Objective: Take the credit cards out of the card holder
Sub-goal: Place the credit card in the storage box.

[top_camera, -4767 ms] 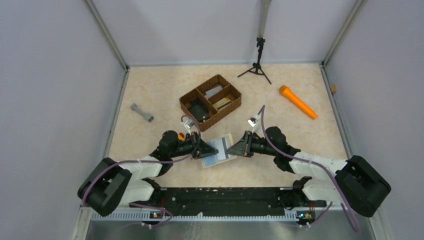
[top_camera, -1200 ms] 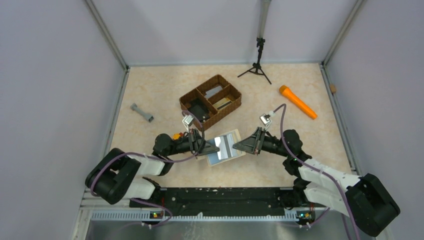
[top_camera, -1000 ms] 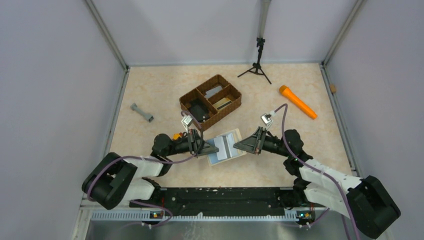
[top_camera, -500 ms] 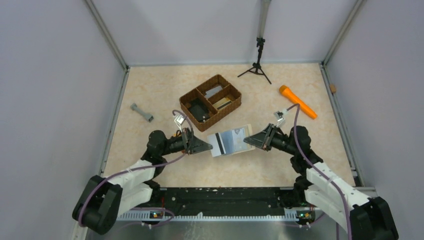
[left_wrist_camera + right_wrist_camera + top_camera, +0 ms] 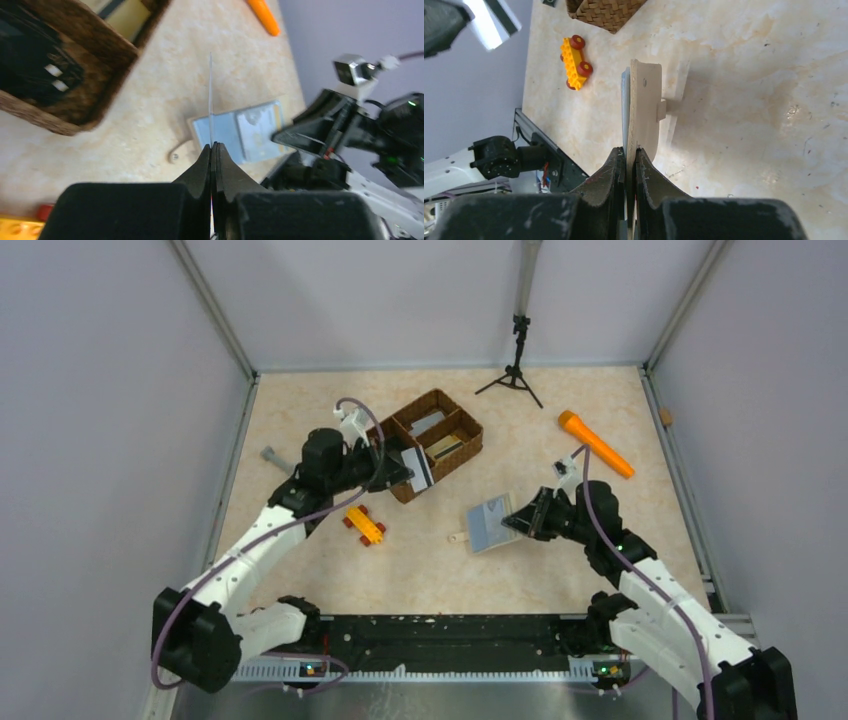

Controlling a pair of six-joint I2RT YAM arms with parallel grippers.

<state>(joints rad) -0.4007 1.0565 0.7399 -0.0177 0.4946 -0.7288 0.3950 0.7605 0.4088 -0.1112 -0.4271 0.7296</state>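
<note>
Credit card [image 5: 420, 469] — pinched by one edge in the closed left gripper [image 5: 213, 148], over the near corner of the wicker tray [image 5: 398, 418]. Card holder [image 5: 489, 524] — clamped in the narrow right gripper [image 5: 629, 152], mid-table. Risk: with so thin a grip, the card may twist or slip and miss its compartment.

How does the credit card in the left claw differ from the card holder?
The credit card is whitish with a dark stripe; the card holder is pale blue inside, cream outside. The card is a thin sheet; the holder is thicker. Both are pinched, by the left claw and the right claw.
</note>
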